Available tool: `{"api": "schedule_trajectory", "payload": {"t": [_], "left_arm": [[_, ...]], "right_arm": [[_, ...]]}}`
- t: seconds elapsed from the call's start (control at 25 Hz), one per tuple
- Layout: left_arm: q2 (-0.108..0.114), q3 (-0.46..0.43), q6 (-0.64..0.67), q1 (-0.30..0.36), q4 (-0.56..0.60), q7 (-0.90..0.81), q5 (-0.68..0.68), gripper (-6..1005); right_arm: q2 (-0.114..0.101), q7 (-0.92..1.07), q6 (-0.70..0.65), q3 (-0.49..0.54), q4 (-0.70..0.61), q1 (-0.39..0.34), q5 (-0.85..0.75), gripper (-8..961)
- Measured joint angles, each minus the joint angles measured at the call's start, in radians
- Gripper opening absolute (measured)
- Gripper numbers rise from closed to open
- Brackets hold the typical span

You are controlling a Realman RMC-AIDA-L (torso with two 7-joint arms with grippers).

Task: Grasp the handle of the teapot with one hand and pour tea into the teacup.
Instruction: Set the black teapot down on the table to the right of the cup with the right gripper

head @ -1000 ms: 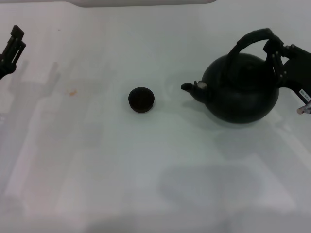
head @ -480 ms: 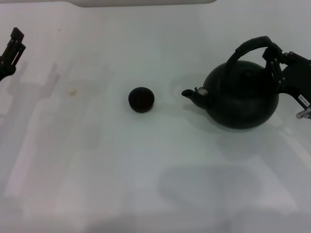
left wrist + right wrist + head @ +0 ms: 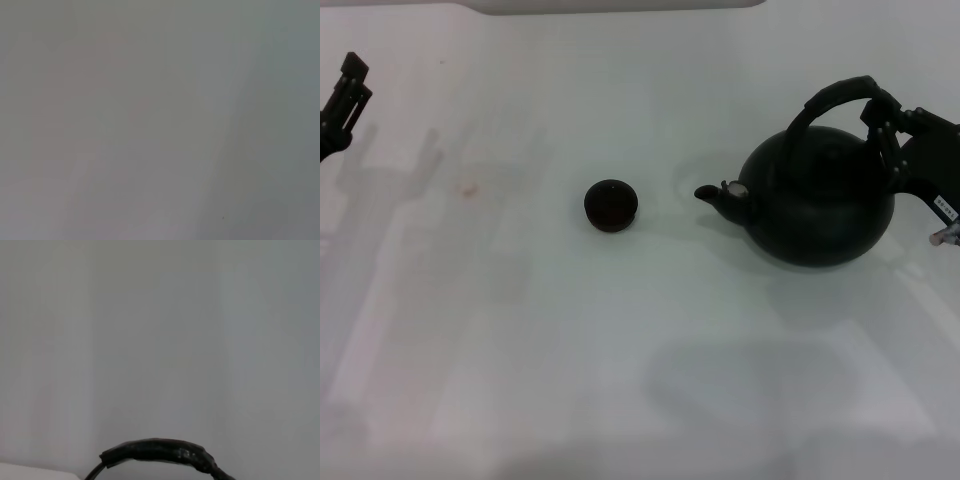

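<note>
The teapot (image 3: 817, 205) is black all over (its arched handle (image 3: 832, 98) too); the teacup (image 3: 611, 205) is dark brown-black, on a plain white table (image 3: 620, 330) with one faint orange speck (image 3: 468, 187).

Head camera looks down at the table (image 3: 620, 330) (right wrist shares the handle (image 3: 160, 452)).

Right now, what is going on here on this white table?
The right gripper holds the black teapot by the right end of its arched handle. The spout points toward the small dark teacup, which stands apart to its left. No pouring is visible. The left gripper is idle at the table's far left edge.
</note>
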Motion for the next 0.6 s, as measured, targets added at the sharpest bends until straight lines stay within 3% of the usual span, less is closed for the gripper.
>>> {"api": "schedule_trajectory", "payload": {"t": [0.6], "left_arm": [[0.0, -0.001, 0.0, 0.0, -0.002, 0.0, -0.002, 834]], "right_arm": [[-0.001, 0.001, 0.008, -0.012, 0.022, 0.001, -0.001, 110]]}}
